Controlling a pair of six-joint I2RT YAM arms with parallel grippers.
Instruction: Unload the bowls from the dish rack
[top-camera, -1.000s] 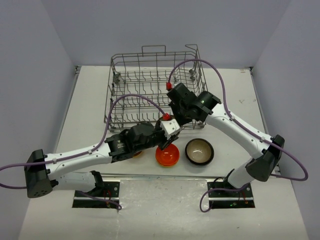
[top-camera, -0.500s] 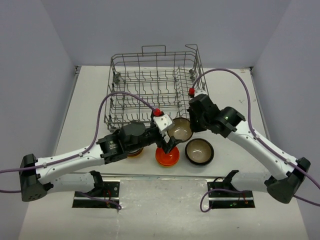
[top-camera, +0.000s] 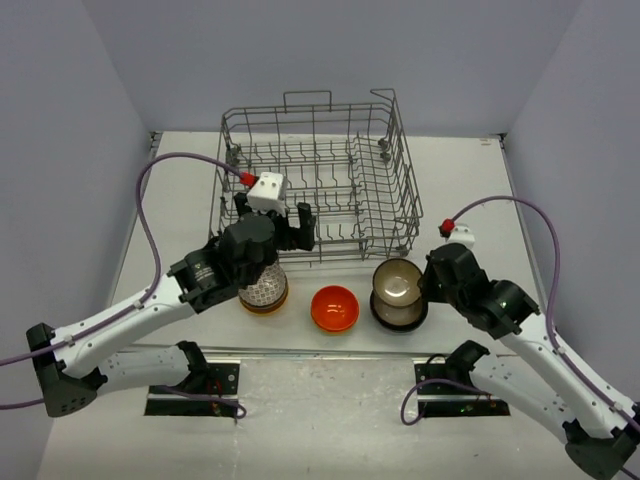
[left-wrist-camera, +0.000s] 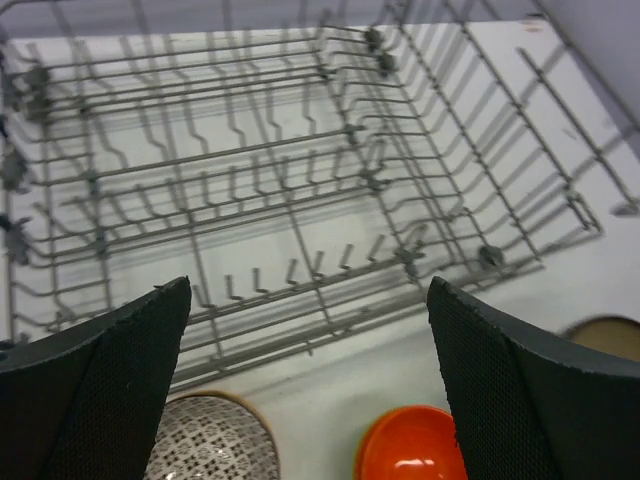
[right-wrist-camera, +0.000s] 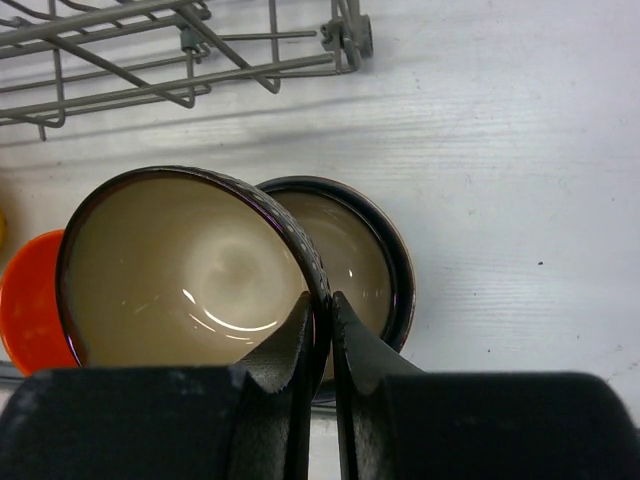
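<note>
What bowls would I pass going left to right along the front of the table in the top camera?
patterned bowl → orange bowl → cream-lined bowl, pinched at its rim by the right gripper

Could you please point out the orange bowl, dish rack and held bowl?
orange bowl (top-camera: 335, 308), top view, inner middle.
dish rack (top-camera: 397, 185), top view, right side wall.
held bowl (right-wrist-camera: 190, 270), right wrist view, cream inside.

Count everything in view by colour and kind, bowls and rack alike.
Patterned bowl: 1
Orange bowl: 1
Dark bowls, cream inside: 2, the held bowl pinched at its rim by the right end effector, and a second bowl
Wire dish rack: 1
Total: 5
</note>
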